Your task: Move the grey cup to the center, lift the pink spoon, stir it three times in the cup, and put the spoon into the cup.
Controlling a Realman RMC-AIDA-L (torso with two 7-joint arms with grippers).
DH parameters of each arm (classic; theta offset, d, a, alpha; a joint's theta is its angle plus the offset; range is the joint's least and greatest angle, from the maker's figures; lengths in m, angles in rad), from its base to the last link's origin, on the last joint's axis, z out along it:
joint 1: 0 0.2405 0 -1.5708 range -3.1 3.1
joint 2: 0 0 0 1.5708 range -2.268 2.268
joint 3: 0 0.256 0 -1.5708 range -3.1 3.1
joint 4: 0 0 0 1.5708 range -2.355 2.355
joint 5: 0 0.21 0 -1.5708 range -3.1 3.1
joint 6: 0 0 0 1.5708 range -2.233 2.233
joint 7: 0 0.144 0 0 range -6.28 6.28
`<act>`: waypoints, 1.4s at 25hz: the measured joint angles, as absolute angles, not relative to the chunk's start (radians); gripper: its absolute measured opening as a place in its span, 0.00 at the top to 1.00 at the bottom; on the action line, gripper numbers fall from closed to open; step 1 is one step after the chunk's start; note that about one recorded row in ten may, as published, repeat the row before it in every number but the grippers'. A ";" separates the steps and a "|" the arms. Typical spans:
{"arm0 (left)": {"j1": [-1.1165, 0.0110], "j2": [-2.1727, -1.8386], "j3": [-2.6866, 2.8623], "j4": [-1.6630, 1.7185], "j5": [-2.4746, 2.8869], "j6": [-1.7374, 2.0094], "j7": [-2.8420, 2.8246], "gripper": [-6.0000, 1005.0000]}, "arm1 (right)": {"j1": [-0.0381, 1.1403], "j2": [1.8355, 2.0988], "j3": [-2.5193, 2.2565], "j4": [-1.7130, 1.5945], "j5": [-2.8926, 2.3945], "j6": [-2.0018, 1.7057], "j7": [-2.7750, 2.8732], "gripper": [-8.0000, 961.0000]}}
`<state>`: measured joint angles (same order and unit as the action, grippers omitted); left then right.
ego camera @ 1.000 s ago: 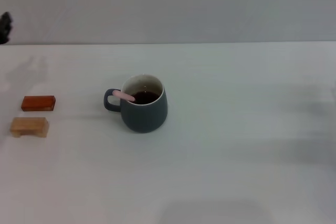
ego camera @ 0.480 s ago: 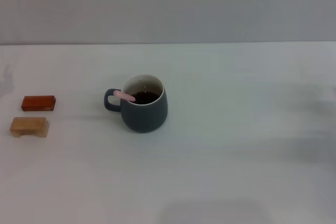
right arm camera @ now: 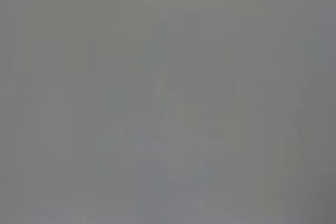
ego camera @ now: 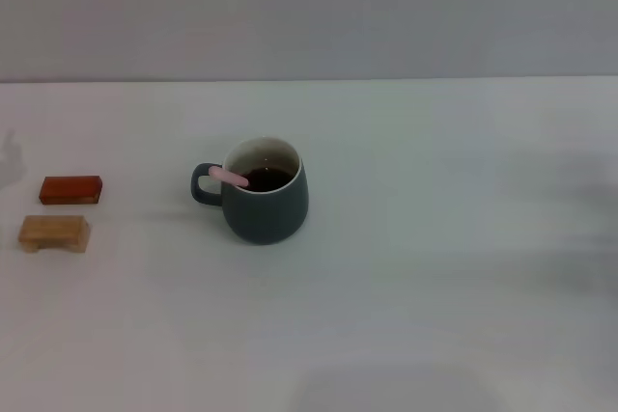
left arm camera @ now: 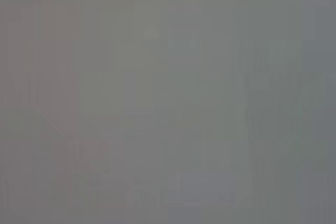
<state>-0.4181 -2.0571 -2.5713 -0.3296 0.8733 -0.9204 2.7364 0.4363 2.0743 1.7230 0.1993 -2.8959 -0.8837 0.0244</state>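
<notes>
The grey cup (ego camera: 266,202) stands upright on the white table (ego camera: 435,267), a little left of the middle, with its handle pointing left. The pink spoon (ego camera: 228,177) rests inside the cup. Its pale pink handle leans over the rim on the handle side and its bowl is hidden in the dark inside. Neither gripper shows in the head view. Both wrist views show only a plain grey surface.
A reddish-brown block (ego camera: 70,189) and a tan wooden block (ego camera: 54,233) lie near the table's left edge, one behind the other. A grey wall stands behind the table's far edge.
The dark tip of the left arm at the far left edge has left the view. The cup and the spoon have not moved.
</notes>
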 joint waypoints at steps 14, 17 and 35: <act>-0.433 -2.061 -2.573 -0.292 0.760 -0.932 2.731 0.74 | 0.431 2.055 1.773 0.207 -2.896 -0.910 0.023 0.34; -0.433 -2.061 -2.573 -0.292 0.760 -0.932 2.731 0.74 | 0.435 2.044 1.782 0.206 -2.896 -0.909 0.022 0.34; -0.440 -2.001 -2.386 -0.296 0.684 -0.937 2.162 0.74 | 0.454 2.020 1.808 0.208 -2.897 -0.903 -0.017 0.34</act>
